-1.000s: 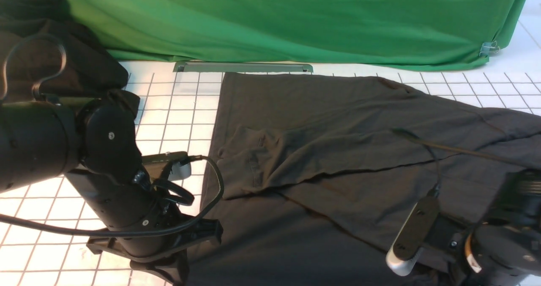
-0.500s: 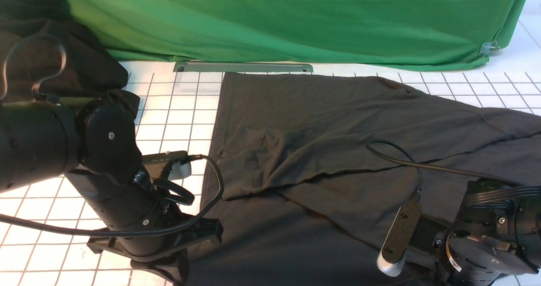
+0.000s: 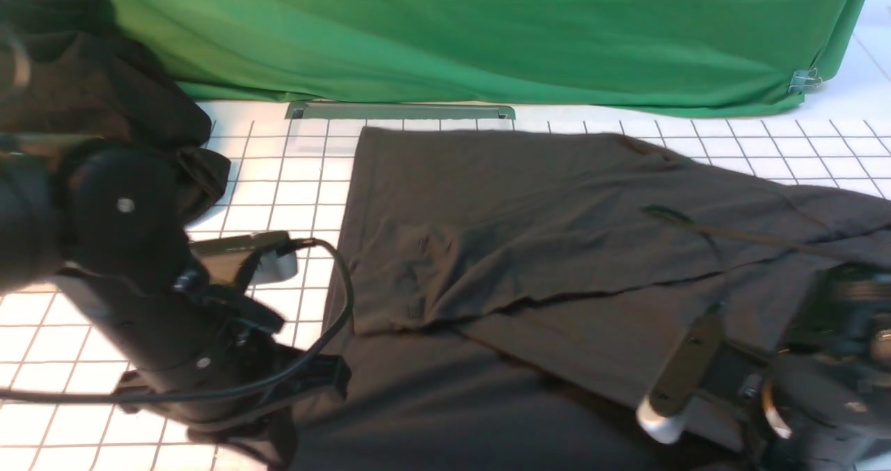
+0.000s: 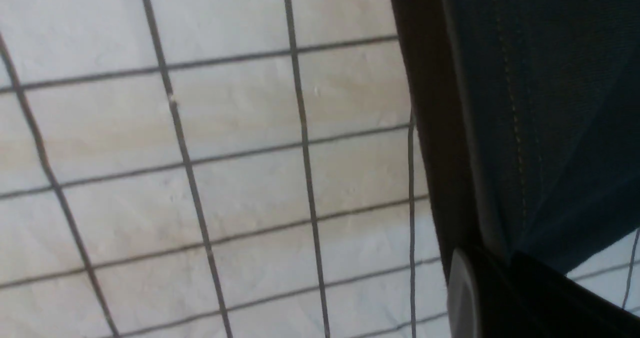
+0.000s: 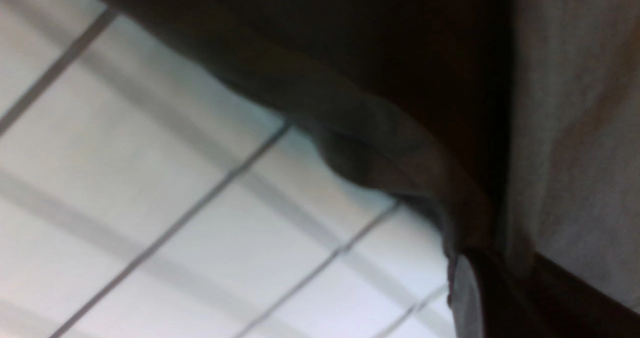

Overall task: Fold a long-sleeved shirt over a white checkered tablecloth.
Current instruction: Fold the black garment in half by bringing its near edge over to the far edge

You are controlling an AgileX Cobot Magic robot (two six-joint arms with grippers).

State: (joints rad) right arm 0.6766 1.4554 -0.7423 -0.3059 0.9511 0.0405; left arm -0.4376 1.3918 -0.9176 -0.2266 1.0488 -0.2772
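Shirt [image 3: 557,200] lies spread on the checkered cloth [image 3: 292,179] over the surface, mid to right in the front view, running off the right edge. One sleeve [image 3: 445,269] is already laid across the body, cuff towards the left hem.

Left pincer [image 4: 500,273]: jaws together, clamped on a stitched edge of the shirt at its near left corner. Right pincer [image 5: 505,273]: jaws together too, a bunched fold of the shirt's near edge nipped between them. This view is blurred, but the cloth clearly runs into the jaws.

Progress, as I judge it: early to middling. Sleeve tucked, both near corners gripped – the fold of the body itself not yet made. Other sleeve not made out. Separate dark bundle [image 3: 104,88] sits back left, untouched.
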